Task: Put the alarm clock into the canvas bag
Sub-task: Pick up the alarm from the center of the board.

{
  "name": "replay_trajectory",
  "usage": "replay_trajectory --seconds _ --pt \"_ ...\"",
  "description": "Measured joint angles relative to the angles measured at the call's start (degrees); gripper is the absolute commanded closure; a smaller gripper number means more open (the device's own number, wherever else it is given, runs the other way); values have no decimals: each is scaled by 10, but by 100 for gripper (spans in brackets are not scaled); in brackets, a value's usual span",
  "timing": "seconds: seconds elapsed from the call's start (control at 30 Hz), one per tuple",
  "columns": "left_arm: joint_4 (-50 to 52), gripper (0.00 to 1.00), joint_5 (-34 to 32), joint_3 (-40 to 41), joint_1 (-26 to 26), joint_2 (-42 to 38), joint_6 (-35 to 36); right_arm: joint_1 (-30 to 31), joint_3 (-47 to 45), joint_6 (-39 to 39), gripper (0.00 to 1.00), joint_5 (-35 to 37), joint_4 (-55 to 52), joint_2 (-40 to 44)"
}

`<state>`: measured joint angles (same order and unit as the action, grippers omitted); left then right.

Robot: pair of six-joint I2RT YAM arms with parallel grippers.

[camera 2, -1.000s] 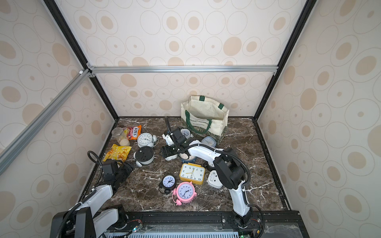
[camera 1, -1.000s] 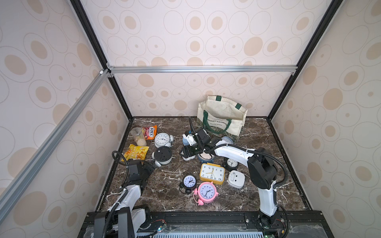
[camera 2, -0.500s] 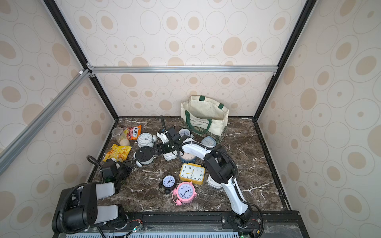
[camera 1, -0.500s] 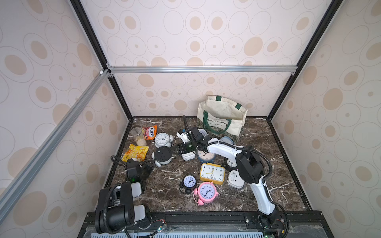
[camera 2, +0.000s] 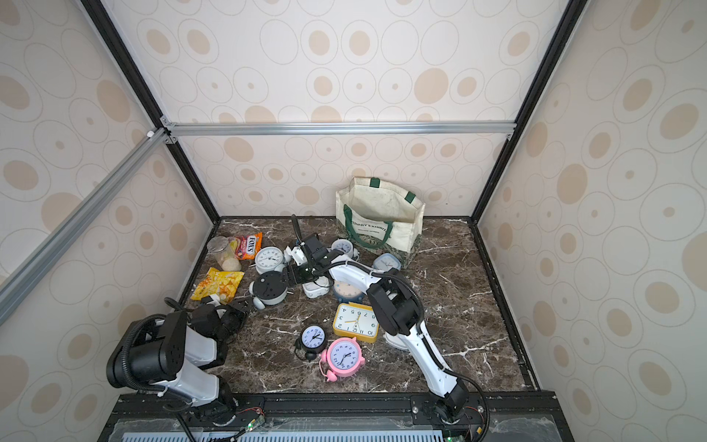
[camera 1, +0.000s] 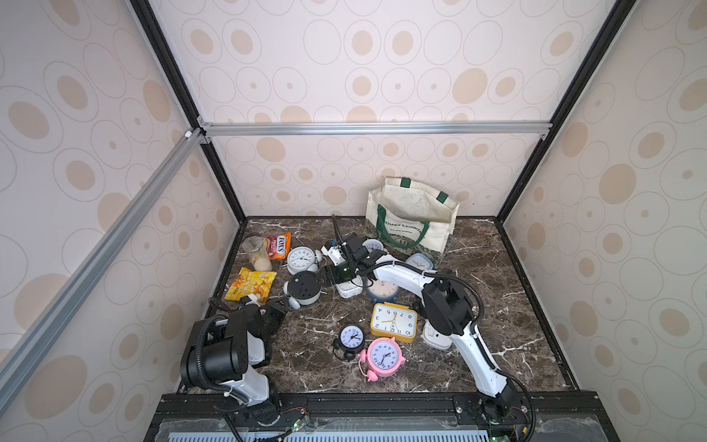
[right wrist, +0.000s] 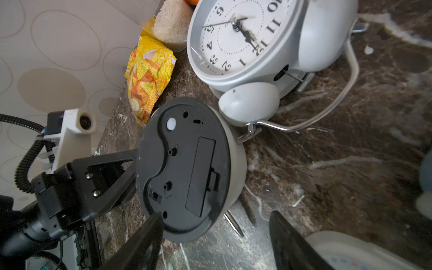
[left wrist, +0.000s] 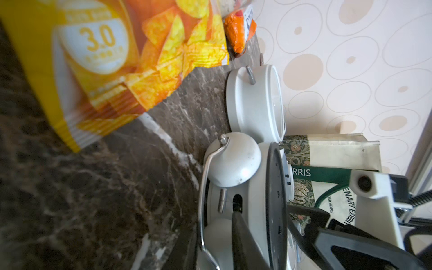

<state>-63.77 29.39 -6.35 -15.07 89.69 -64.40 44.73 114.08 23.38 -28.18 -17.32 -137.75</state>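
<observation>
The alarm clock [camera 1: 304, 289] is a white twin-bell one lying face down, its black back [right wrist: 184, 163] upward, left of the table's middle. My left gripper [camera 1: 283, 304] reaches it from the near left. Its fingers [left wrist: 243, 243] are closing around the clock's wire handle and one bell [left wrist: 217, 233]. My right gripper [camera 1: 331, 275] is open on the clock's right side, one finger [right wrist: 140, 240] by the black rim, holding nothing. The canvas bag [camera 1: 413, 222] stands open against the back wall, right of centre.
Other clocks lie around: white twin-bell [camera 1: 301, 259], blue [camera 1: 382, 291], yellow rectangular [camera 1: 394, 321], small black [camera 1: 352, 336], pink [camera 1: 383, 354], pale blue [camera 1: 420, 262] by the bag. A chips bag [camera 1: 250, 285], candy packet [camera 1: 278, 246] and jar [camera 1: 257, 252] sit at the left.
My left arm has pushed its gripper forward onto the face-down clock, jaws narrowing. My right gripper has swung left to the same clock, still open.
</observation>
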Motion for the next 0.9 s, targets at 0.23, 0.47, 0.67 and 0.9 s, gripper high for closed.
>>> replay_trajectory --seconds 0.23,0.47,0.67,0.9 --pt "-16 98 13 -1 0 -31 -13 0 23 0 28 -5 -14 -16" --pt "79 100 20 -26 1 -130 18 -4 -42 0 20 10 9 25" --pt "286 100 1 -112 25 -261 129 -21 -151 -12 14 52 26 139" --pt "480 100 -28 -229 64 -319 272 -48 -203 -34 18 80 24 276"
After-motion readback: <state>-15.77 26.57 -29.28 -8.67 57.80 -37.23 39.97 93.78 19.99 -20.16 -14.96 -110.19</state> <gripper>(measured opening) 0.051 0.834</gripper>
